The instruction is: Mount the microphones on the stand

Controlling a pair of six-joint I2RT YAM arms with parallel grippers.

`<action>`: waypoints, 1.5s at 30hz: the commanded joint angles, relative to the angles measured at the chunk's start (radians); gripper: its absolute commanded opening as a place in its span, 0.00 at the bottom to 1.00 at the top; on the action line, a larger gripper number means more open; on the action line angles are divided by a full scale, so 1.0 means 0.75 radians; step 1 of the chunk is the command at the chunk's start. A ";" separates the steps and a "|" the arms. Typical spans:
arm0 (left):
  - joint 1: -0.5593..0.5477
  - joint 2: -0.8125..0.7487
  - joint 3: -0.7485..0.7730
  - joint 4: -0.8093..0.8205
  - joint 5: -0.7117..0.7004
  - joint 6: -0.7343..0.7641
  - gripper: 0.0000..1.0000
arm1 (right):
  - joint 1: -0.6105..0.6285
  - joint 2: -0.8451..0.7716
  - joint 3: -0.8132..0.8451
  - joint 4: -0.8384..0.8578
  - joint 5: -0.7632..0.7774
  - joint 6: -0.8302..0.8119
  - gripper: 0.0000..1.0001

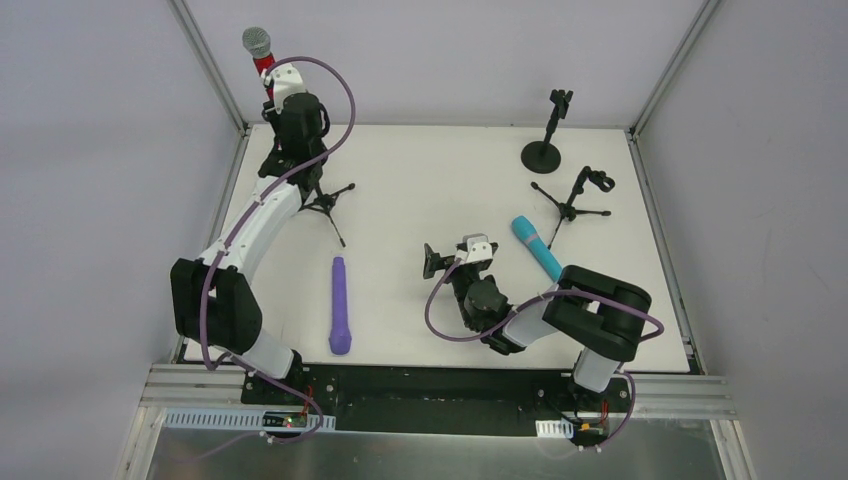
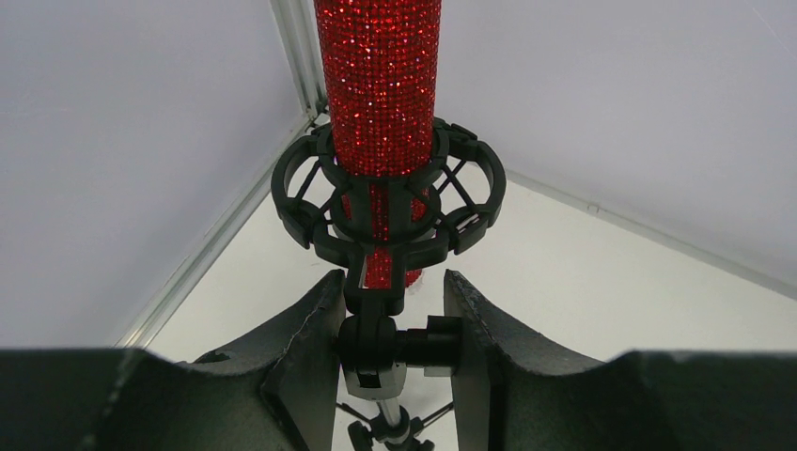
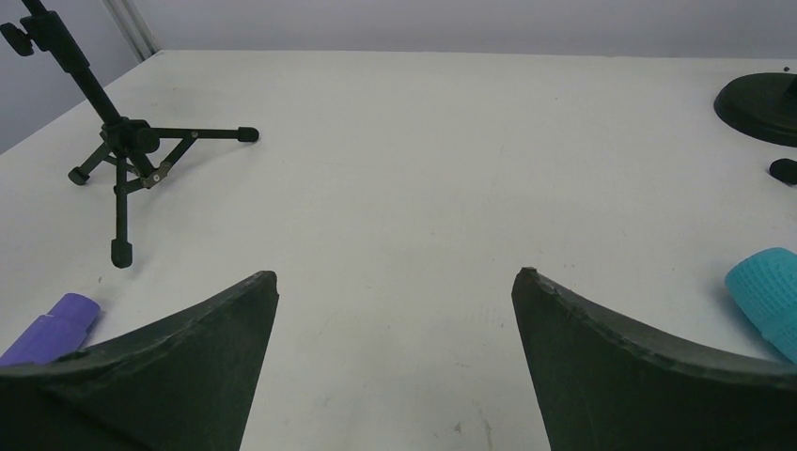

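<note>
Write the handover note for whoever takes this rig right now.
Grippers: left gripper closed on the joint of the left tripod stand, just under its ring clip; right gripper open, empty, low over the table.
Done: red microphone stands in that ring clip.
To do: purple microphone and cyan microphone lie flat on the table; round-base stand and right tripod stand hold nothing.
</note>
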 commanded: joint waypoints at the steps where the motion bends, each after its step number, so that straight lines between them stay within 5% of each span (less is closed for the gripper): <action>1: 0.006 0.022 0.029 0.133 -0.090 -0.025 0.00 | -0.004 0.018 0.037 0.053 0.006 -0.015 0.99; 26: -0.043 0.000 -0.178 0.177 -0.051 -0.061 0.06 | -0.004 0.026 0.046 0.055 0.014 -0.025 0.99; 36: -0.105 -0.075 -0.281 0.215 -0.107 -0.017 0.32 | -0.004 0.024 0.043 0.053 0.015 -0.019 0.99; 42: -0.149 -0.139 -0.314 0.193 -0.153 -0.039 0.64 | -0.004 0.024 0.043 0.053 0.015 -0.013 0.99; 45: -0.159 -0.167 -0.318 0.171 -0.159 -0.053 0.73 | -0.004 0.022 0.041 0.053 0.014 -0.009 0.99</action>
